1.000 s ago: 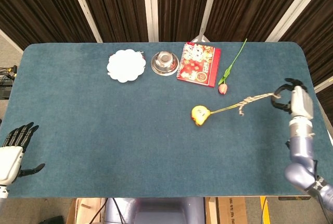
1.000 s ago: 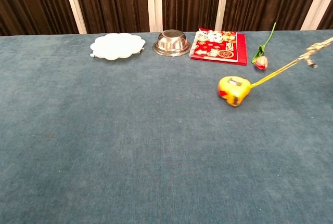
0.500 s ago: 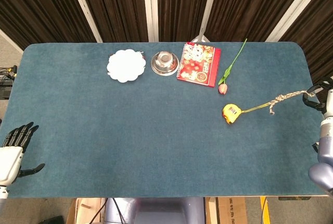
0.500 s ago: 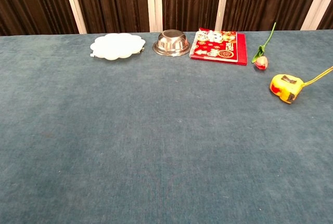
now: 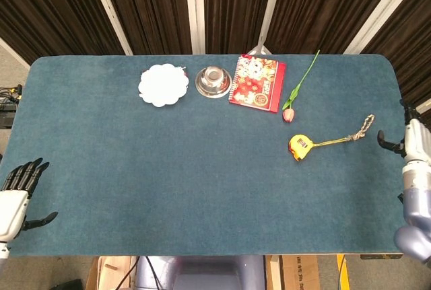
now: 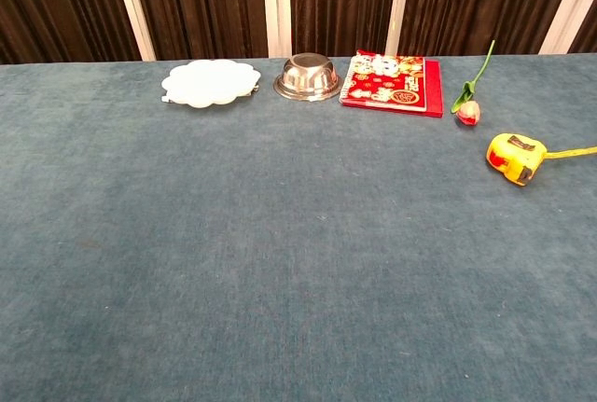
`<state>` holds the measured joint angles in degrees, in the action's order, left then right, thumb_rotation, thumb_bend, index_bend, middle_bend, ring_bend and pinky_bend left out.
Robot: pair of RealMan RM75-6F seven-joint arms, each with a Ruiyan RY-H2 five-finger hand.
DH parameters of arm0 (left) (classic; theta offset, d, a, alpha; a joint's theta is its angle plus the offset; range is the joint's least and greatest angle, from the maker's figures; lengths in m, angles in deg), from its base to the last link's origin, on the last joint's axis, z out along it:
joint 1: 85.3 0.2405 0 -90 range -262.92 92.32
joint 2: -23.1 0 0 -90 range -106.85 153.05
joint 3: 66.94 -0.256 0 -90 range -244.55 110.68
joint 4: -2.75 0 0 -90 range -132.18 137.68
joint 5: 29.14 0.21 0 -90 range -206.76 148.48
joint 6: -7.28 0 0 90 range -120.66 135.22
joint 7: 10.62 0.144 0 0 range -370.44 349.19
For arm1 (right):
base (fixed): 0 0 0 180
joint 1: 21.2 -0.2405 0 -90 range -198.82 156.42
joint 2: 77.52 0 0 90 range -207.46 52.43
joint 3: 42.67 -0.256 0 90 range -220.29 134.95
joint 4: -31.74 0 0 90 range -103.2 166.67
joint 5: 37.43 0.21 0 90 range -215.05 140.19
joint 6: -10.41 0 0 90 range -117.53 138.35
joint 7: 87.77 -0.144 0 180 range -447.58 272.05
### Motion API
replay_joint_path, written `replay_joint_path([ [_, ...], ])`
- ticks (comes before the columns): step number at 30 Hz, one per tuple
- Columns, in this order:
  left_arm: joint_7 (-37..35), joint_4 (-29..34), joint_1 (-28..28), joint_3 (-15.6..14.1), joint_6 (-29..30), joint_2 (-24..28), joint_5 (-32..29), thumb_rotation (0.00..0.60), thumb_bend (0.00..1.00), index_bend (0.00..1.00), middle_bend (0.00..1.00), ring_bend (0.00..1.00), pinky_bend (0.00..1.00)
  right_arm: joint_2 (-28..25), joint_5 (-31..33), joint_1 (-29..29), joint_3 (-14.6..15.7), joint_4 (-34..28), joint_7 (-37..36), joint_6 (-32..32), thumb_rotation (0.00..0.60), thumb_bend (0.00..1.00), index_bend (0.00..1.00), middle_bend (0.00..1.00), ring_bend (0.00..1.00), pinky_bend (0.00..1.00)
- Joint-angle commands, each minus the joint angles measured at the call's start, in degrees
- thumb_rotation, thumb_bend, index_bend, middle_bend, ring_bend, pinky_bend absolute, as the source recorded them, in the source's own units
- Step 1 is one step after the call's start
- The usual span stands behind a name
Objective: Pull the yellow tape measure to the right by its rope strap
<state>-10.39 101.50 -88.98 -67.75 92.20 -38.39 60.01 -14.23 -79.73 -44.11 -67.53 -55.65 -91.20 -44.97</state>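
— From the head view, where is everything?

— The yellow tape measure (image 5: 299, 147) lies on the blue table (image 5: 135, 169), toward three o'clock of the table's middle. Its rope strap (image 5: 350, 133) runs off it toward two o'clock and lies loose on the cloth, its knotted end near the table's right edge. My right hand (image 5: 412, 140) sits just past that edge, at three o'clock of the strap, apart from it, holding nothing; whether its fingers are spread or curled I cannot tell. My left hand (image 5: 16, 196) is at the left edge, around eight o'clock, fingers spread, holding nothing.

— And along the far side?

— A white plate (image 5: 163, 85), a steel bowl (image 5: 213, 81), a red notebook (image 5: 257, 83) and a tulip (image 5: 297, 91) sit in a row near the twelve o'clock edge. A wide stretch of bare cloth runs across the middle and near side.

— The chest view?

— The tape measure (image 6: 514, 158) sits near the right border, the strap (image 6: 573, 151) running out of frame at three o'clock. The plate (image 6: 211, 81), bowl (image 6: 308, 76), notebook (image 6: 392, 83) and tulip (image 6: 472, 89) line the far edge. Neither hand shows.
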Motion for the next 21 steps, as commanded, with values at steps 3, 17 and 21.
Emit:
replay_joint_path([
  [3,0.49,-0.04,0.56,-0.92,1.73,0.18,2.90,0.600,0.00,0.00,0.00,0.00,0.00,-1.90,-22.35,8.13,8.94,-13.21,-2.87,-10.70,0.600,0.45,0.00,0.00,0.00,0.00],
  [17,1.95,-0.85,1.01,-1.04,2.52,-0.13,3.42,0.600,0.00,0.00,0.00,0.00,0.00,-0.16,-47.90,19.42,23.12,-10.60,0.78,-28.66,0.600,0.32,0.00,0.00,0.00,0.00],
  [21,3.10,-1.66,1.13,-0.59,3.19,-0.69,3.39,0.600,0.00,0.00,0.00,0.00,0.00,0.59,-48.71,20.32,23.31,-8.66,0.46,-30.80,0.600,0.31,0.00,0.00,0.00,0.00],
])
